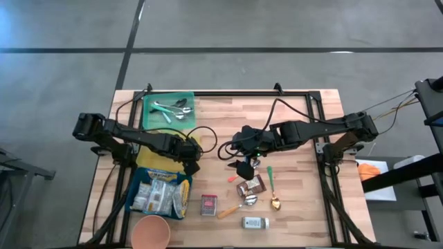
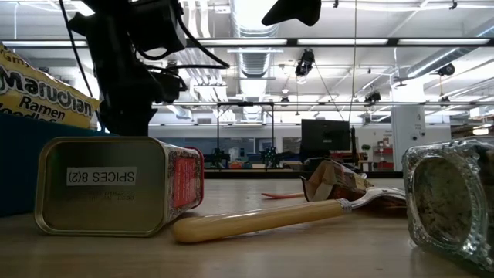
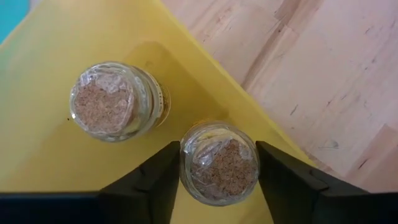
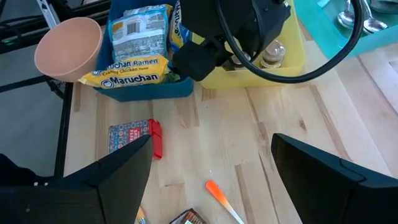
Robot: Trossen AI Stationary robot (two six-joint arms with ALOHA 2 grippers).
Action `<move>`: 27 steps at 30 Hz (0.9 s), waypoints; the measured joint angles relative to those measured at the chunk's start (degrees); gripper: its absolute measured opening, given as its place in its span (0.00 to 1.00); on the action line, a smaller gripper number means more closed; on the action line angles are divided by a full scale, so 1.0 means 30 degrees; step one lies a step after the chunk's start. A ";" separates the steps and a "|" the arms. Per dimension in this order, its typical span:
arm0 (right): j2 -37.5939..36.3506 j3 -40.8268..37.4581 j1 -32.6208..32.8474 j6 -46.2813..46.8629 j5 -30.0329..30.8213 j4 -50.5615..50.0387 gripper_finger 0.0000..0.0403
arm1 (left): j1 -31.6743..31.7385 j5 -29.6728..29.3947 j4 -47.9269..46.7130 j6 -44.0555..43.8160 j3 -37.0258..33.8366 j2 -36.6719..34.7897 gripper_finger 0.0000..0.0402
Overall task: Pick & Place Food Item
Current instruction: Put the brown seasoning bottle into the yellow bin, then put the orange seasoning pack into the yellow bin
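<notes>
We see the left gripper (image 3: 219,180) straddling 1 of 2 glass spice jars (image 3: 219,163) in the yellow bin (image 3: 37,112), contact unclear. The right gripper (image 4: 211,168) hangs with fingers apart, empty.

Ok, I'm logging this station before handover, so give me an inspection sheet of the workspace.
Surface: wooden table, crowded near the front.
Job's things: two spice jars in yellow bin; ramen packs in blue bin.
Clutter: spice tin, spoons, pink bowl, green utensil tray.
Grippers: left gripper straddles one jar; right gripper open, empty, above table.
Cables: black loops on robot arms.
Surroundings: open workshop, no people seen.
</notes>
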 joint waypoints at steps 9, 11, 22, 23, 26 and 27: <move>0.0000 0.0000 0.0002 0.0007 -0.0007 -0.0318 0.81 | 0.0000 0.0191 -0.0095 -0.0044 -0.0026 -0.0001 0.68; 0.0000 0.0000 0.0002 0.0007 -0.0007 -0.0325 0.81 | 0.0015 0.0567 -0.0102 -0.0051 -0.0019 -0.0049 0.68; 0.0000 0.0000 0.0002 0.1879 0.0000 -0.1957 0.81 | 0.0051 0.2133 -0.2346 -0.0344 0.1248 -0.1006 0.69; 0.0000 0.0000 0.0010 0.2369 -0.0001 -0.2596 0.81 | 0.0051 0.2127 -0.2598 -0.0358 0.1417 -0.1152 0.69; 0.0000 0.0000 0.0145 0.3949 -0.0006 -0.4641 0.81 | 0.0051 0.2120 -0.2843 -0.0407 0.1860 -0.1770 0.69; -0.0007 0.0000 0.0258 0.4388 0.0000 -0.5361 0.81 | 0.0051 0.2120 -0.2856 -0.0433 0.1980 -0.1995 0.69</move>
